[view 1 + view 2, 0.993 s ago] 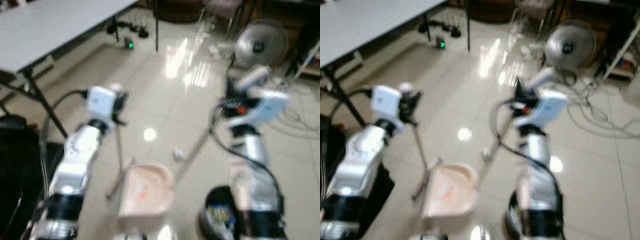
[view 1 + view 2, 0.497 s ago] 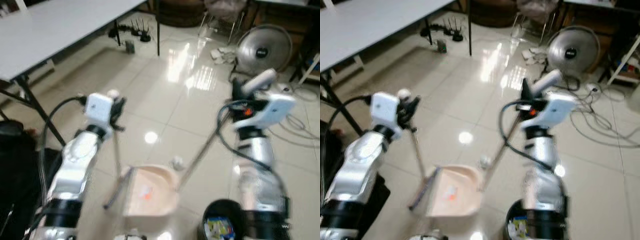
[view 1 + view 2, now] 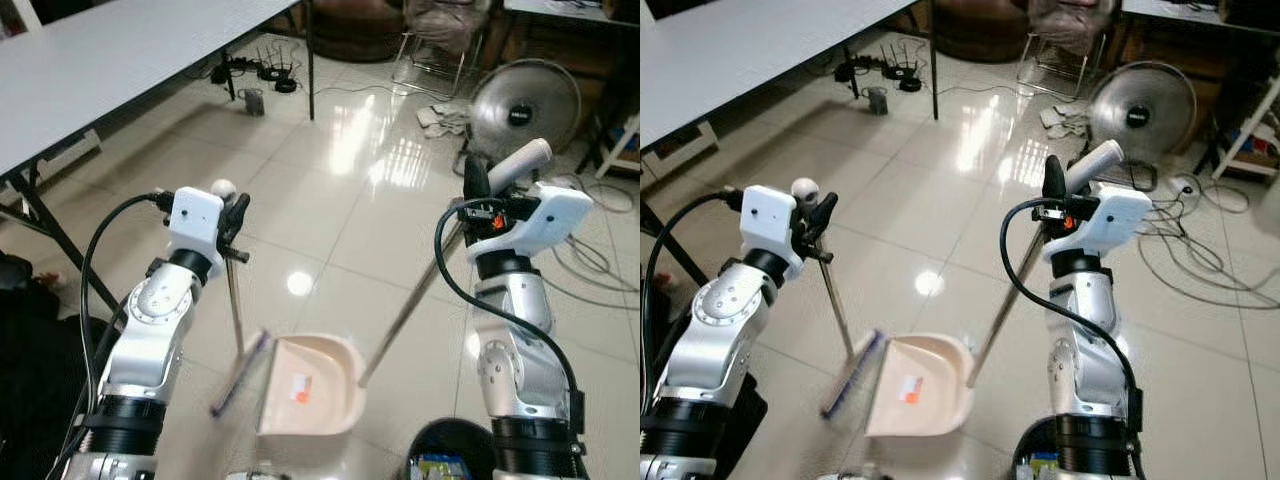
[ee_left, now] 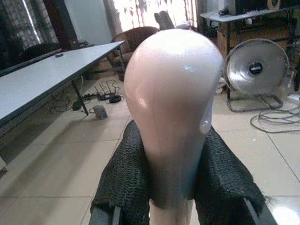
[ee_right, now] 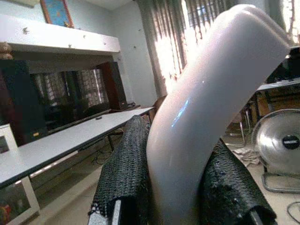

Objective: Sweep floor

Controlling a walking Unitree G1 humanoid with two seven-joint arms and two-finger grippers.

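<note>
On the left, a grey table (image 3: 110, 70) stands over the tiled floor (image 3: 330, 210). The left gripper (image 3: 232, 222) is clamped on the rounded top of the broom (image 3: 234, 310); in the left wrist view its fingers (image 4: 123, 187) press either side of the pale knob. The thin handle runs down to the brush head (image 3: 238, 375), which rests on the floor just beside the open mouth of the dustpan (image 3: 312, 398).

The pan sits flat on the tiles between the arms, with a small orange-and-white label stuck inside it. Its long handle (image 3: 410, 305) slants up to the right gripper (image 3: 478, 190), which is closed around the white grip; the right wrist view shows the fingers (image 5: 129, 173) hugging it.

Lower right, a black bin (image 3: 450, 455) stands near the right arm. Beyond are a fan (image 3: 525, 95) and loose cables (image 3: 600, 250).

Judging by the pan, empty but for its label, no gather looks finished yet. Emptying into the bin, and any further floor, seem left.
</note>
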